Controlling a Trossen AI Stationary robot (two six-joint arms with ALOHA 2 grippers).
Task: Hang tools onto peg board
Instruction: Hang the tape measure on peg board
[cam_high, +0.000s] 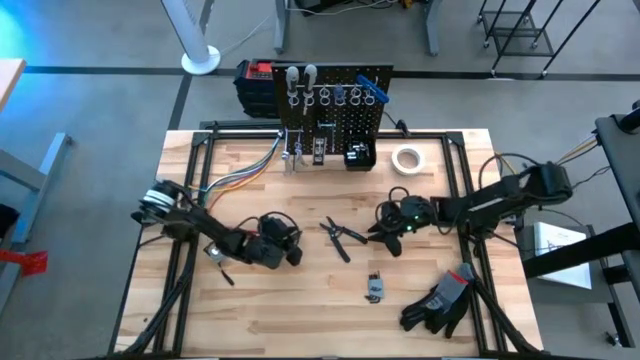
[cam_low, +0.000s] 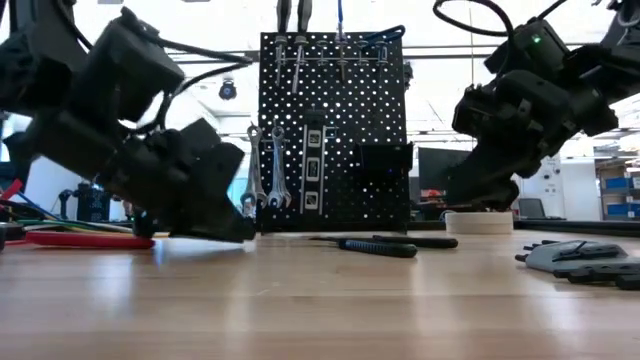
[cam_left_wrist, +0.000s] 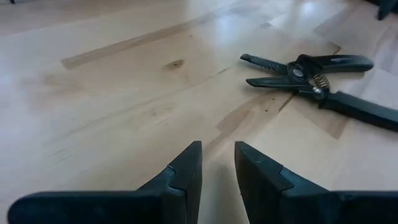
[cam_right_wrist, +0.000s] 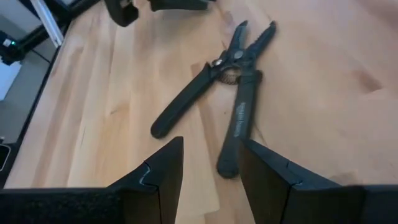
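Black spring-jawed pliers (cam_right_wrist: 233, 81) lie flat mid-table, between both arms, well short of upright black perforated peg board (cam_high: 335, 105). Right gripper (cam_right_wrist: 208, 165) hovers just behind handle ends, fingers narrowly apart, empty. Left gripper (cam_left_wrist: 217, 165) low on table, narrow gap, empty. Judgement: centre right fingers over one handle, descend squarely, pinch near pivot.

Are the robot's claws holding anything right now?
No. The left gripper and the right gripper are both open and empty. The black pliers lie on the table between them, untouched.
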